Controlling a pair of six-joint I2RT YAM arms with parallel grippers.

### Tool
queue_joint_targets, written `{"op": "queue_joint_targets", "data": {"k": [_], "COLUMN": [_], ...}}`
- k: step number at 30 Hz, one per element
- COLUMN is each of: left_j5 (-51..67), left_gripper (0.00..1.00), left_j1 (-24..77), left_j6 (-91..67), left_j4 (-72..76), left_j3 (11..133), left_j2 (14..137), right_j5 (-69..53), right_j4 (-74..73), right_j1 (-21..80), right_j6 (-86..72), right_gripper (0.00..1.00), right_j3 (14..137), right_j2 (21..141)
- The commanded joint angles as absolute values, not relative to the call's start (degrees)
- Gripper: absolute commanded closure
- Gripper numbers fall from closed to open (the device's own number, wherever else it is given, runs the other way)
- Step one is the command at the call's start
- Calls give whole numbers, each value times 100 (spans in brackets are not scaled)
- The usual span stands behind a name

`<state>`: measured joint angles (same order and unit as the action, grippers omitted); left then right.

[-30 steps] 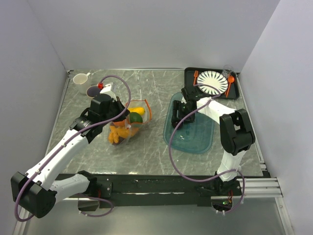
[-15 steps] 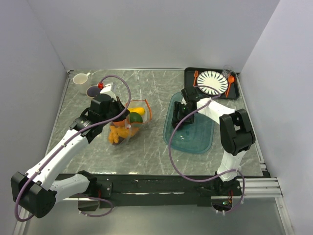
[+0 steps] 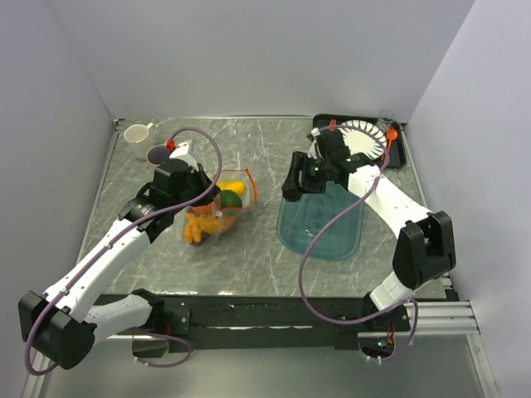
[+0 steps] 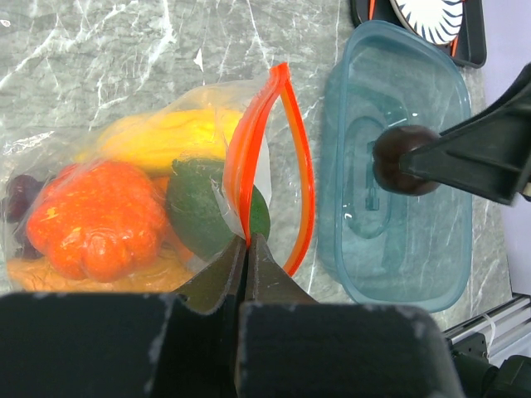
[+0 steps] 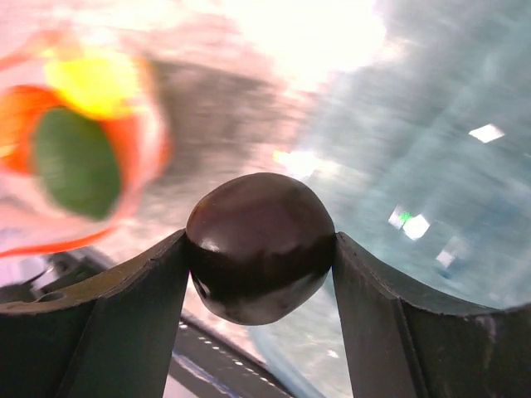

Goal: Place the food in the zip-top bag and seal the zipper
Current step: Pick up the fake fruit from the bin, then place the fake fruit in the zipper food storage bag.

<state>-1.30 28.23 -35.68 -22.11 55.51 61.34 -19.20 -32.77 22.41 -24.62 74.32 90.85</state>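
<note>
As seen from above, found the zip-top bag (image 3: 217,209) lying left of centre on the marble table (image 3: 249,257), mouth turned rightward, with the zipper (image 3: 251,189) bowed open in a loop. Noted bare table along the near side of the bag and in the strip between it and the teal tray (image 3: 325,236). Marked walls close on the left, far and right edges. Logged two cups (image 3: 138,133) in the far-left corner. Logged a black tray (image 3: 400,154) bearing a striped plate (image 3: 367,138) in the far-right corner. Put the left gripper (image 3: 203,191) at the bag's mouth and the right gripper (image 3: 290,186) raised over the teal tray's far-left rim, apart from the bag.

Through the left wrist camera, saw the left fingers (image 4: 217,278) clenched tight on the bag's mouth edge, right at the near end of the orange-red strip. Counted food inside the pouch: a yellow piece (image 4: 162,137), an orange ribbed piece (image 4: 95,220), a green piece (image 4: 199,207) against the mouth, and dark grapes (image 4: 17,195) at the back. Caught a dark round fruit (image 4: 405,159) at the tip of the right arm's fingers, over the teal tray and clear of the open loop.

From the right wrist, found both fingers pressed against the sides of that dark fruit, grasping it with jaws set fairly wide. Made out, badly blurred, green and yellow shapes to the left and teal plastic to the right.
</note>
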Motion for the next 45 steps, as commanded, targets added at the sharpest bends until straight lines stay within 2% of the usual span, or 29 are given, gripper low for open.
{"op": "queue_joint_targets", "data": {"k": [1, 10, 16, 37, 41, 42, 45], "left_j5": [-44, -44, -140, -492, -536, -536, -554], "left_gripper": [99, 99, 99, 99, 99, 99, 99], "left_j1": [2839, 2839, 2839, 2839, 2839, 2839, 2839], "left_j6": [-3437, -3516, -3630, -3656, -3647, -3639, -3647], "left_j4": [-2127, -2004, -2083, -2355, -2382, -2391, -2373], "left_j3": [5730, 5696, 5564, 5686, 5765, 5774, 5801], "left_j2": [6187, 6109, 5784, 5581, 5572, 5581, 5590], "right_j5": [-2565, -2724, -2733, -2461, -2514, -2540, -2592], "right_j4": [-2673, -2347, -2197, -2601, -2751, -2699, -2611], "right_j1": [2759, 3611, 3761, 4166, 4219, 4236, 4263], "right_j6": [-2786, -3191, -3322, -3279, -3156, -3129, -3085], "right_gripper": [65, 66, 66, 59, 49, 38, 25], "right_j3": [7988, 9095, 9430, 10476, 10652, 10626, 10556], "right_j2": [8921, 10009, 10756, 11399, 11505, 11487, 11382]}}
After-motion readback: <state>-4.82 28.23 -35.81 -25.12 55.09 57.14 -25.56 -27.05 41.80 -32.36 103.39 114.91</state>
